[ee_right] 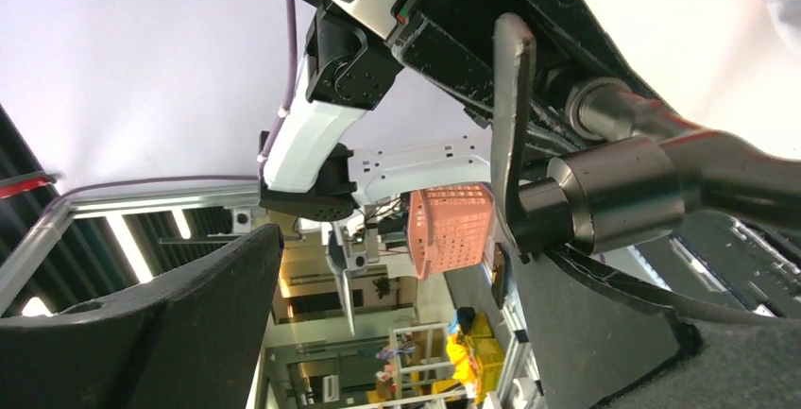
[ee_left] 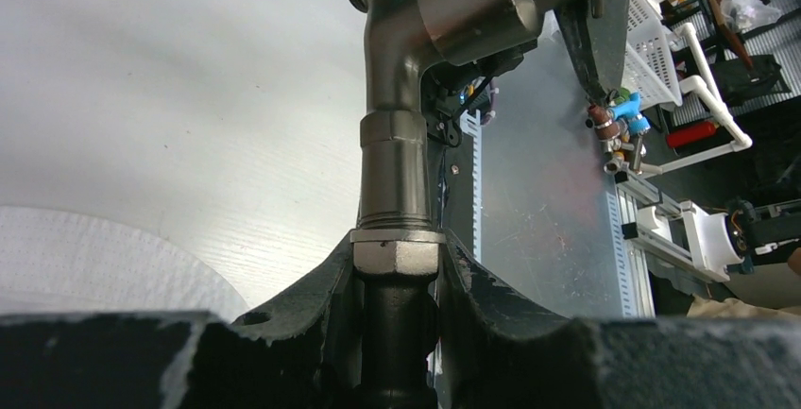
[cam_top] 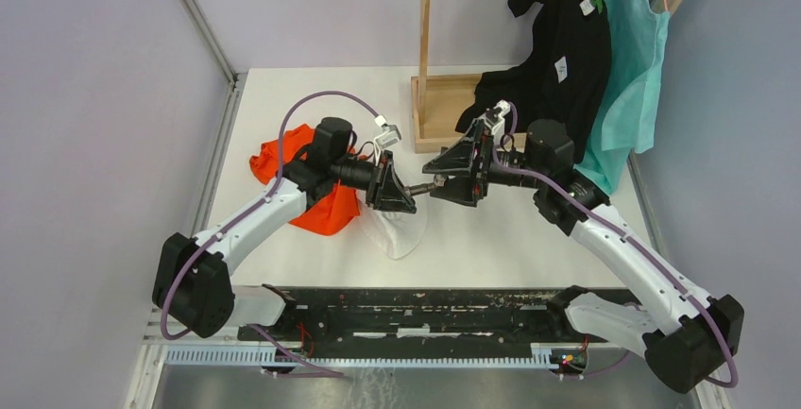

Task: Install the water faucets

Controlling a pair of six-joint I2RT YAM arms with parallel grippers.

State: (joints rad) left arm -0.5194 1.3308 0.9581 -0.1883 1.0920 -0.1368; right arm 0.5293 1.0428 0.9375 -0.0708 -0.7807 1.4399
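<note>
A dull grey water faucet [cam_top: 427,185] hangs in the air between my two grippers over the table's middle. My left gripper [ee_left: 397,263] is shut on its hex nut [ee_left: 397,256]. From there the pipe runs up to an elbow [ee_left: 392,41] and the valve body [ee_left: 482,3]. In the right wrist view the valve body [ee_right: 623,192] and its thin handle [ee_right: 510,116] lie just past my right-hand finger [ee_right: 605,333]. My right gripper [ee_right: 397,248] stands wide open with nothing between its fingers. From above, my left gripper [cam_top: 411,189] and right gripper [cam_top: 446,185] meet nose to nose.
An orange cloth [cam_top: 302,178] and a white cloth [cam_top: 397,230] lie under the left arm. A wooden stand [cam_top: 439,111] is at the back, with a black garment [cam_top: 557,41] and a teal one [cam_top: 628,69] hanging at the right. A black rail [cam_top: 425,310] runs along the near edge.
</note>
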